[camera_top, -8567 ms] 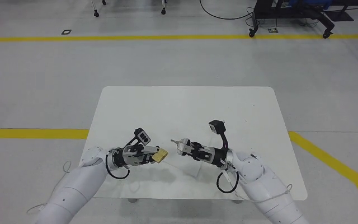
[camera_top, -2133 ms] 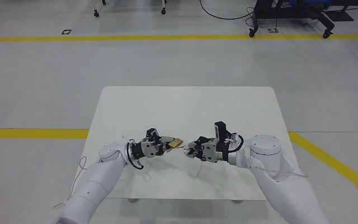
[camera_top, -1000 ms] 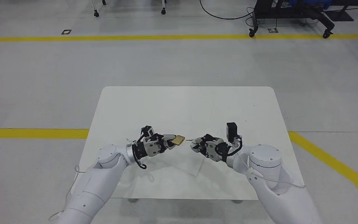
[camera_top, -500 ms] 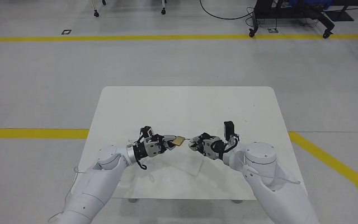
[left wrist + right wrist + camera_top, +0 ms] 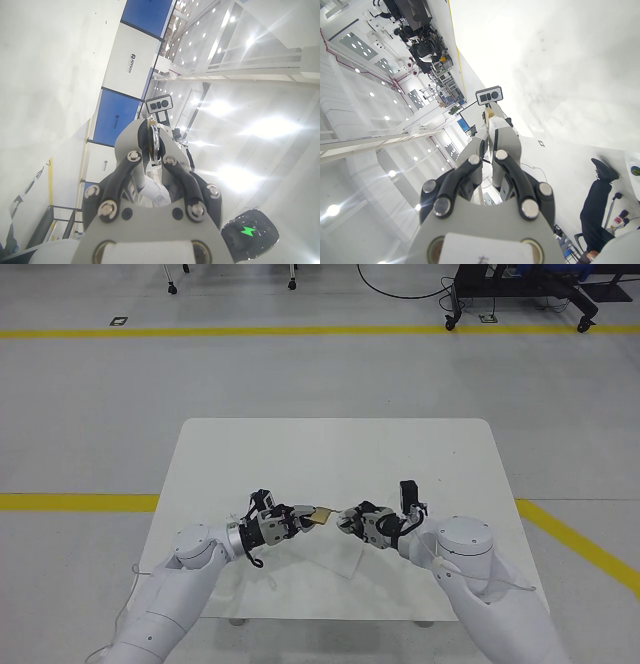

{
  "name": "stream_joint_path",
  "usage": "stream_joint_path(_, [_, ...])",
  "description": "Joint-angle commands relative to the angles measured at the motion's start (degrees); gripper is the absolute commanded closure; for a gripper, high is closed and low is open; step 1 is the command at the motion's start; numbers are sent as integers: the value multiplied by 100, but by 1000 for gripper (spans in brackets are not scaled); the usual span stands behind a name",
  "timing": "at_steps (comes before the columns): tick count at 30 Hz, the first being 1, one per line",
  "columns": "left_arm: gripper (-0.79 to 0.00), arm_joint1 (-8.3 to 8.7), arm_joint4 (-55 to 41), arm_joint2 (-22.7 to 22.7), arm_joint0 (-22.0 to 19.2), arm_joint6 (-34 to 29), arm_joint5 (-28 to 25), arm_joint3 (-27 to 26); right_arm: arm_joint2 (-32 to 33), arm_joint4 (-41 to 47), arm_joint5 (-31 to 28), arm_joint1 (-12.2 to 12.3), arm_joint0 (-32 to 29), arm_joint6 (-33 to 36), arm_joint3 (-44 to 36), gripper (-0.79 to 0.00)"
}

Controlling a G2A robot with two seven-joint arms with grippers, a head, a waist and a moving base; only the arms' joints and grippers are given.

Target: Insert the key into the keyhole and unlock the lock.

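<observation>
Top view: the left pincer (image 5: pixel 303 517) is clenched on the brass lock (image 5: pixel 319 515) and holds it off the white worktop (image 5: pixel 330 454). The lock's free end points across at the right pincer (image 5: pixel 348 518). The two pincers face each other almost tip to tip on one line running side to side across the worktop. The right pincer grasps the key, whose blade is too small for us to make out. We judge it lies along that same line, aimed at the lock, so the coming push has to run straight along it. The right arm carries the key, so the closing move is its own.

Left wrist view: the left pincer (image 5: pixel 152 140) is clamped on the lock (image 5: pixel 153 143), seen edge-on between its fingers (image 5: pixel 130 140). The other arm's wrist lies straight beyond it.

Right wrist view: the right pincer (image 5: pixel 488 125) is drawn nearly shut, and the lock's brass (image 5: pixel 488 113) shows right at its tips, dead ahead. We cannot tell whether the blade has entered the keyhole.

Against the frame a second ago, the right pincer has closed the open gap to the lock. Since half a second ago we see almost no shift.
</observation>
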Motion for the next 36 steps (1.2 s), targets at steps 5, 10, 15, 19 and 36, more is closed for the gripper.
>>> stream_joint_path(5, [0, 1, -8, -3, 10, -12, 34, -15, -19, -42, 16, -12, -2, 45, -13, 0])
stream_joint_path(10, [0, -7, -195, -32, -12, -152, 113, 78, 16, -31, 23, -7, 0, 255, -55, 0])
stream_joint_path(15, [0, -27, -749, -97, -96, -691, 390, 390, 375, 61, 99, 88, -132, 1038, -151, 0])
stream_joint_path(19, [0, -49, -1147, -99, -253, -1331, 731, 782, 733, 20, 235, 218, -192, 2040, -106, 0])
stream_joint_path(36, [0, -43, -812, 7, -208, -1195, 630, 716, 779, 6, 137, 297, -321, 2547, -83, 0])
